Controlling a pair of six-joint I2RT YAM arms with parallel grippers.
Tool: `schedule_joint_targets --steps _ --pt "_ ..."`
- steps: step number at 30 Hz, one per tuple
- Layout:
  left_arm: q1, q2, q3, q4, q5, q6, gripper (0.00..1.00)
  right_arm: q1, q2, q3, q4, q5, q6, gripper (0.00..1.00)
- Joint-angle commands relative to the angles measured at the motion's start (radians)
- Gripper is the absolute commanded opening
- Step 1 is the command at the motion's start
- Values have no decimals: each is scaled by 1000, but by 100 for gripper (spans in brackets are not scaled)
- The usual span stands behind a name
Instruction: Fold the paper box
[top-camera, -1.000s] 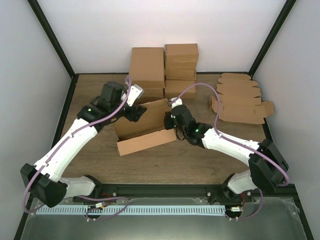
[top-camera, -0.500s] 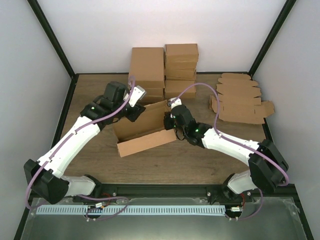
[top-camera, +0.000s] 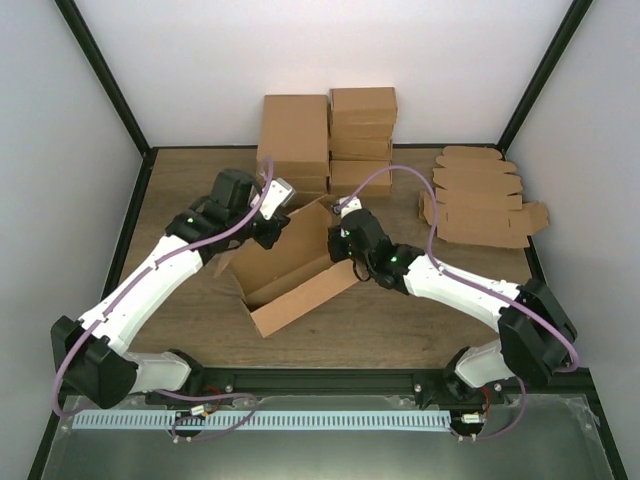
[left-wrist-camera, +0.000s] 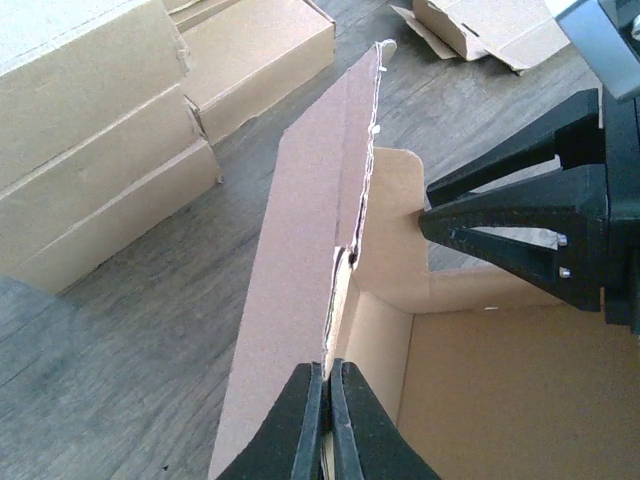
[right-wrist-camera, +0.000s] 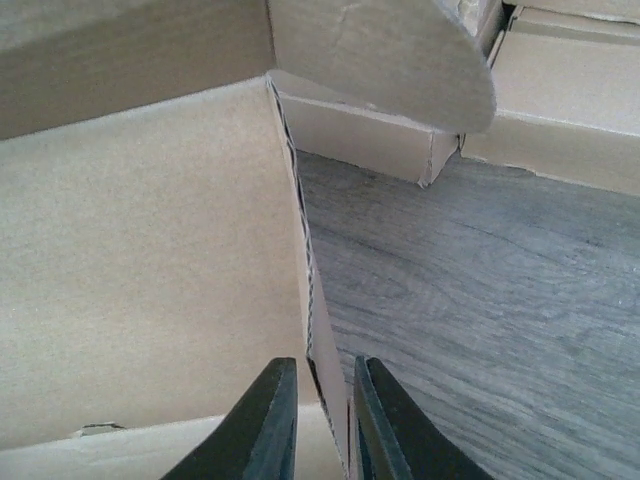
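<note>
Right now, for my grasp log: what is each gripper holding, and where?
The left gripper pinches the paper box by an upright wall's edge. The right gripper straddles another wall's edge; whether it grips cannot be told.

I hold my left gripper (left-wrist-camera: 328, 378) pinched tight; my right gripper (right-wrist-camera: 322, 368) stands slightly parted, both reaching toward centre.

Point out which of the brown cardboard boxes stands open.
The paper box in front: open-topped, walls raised. The stacked boxes behind it are all shut.
</note>
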Motion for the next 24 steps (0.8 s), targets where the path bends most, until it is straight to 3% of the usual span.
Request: schedule_joint_targets --steps 1,9,15,19,24 --pt "-7 15 -40 -16 41 -34 4 13 -14 51 -96 -25 -6 21" --pt "-9 2 -58 -4 42 -44 4 13 -56 161 -258 -75 -10 45" --pt "-10 0 -55 -1 33 -43 4 13 -115 211 -387 -95 -4 70" --pt "-11 -4 -55 2 31 -44 4 13 -160 252 -519 -135 16 77" --pt "-11 -4 -55 2 28 -48 4 14 -202 338 -800 -230 102 82"
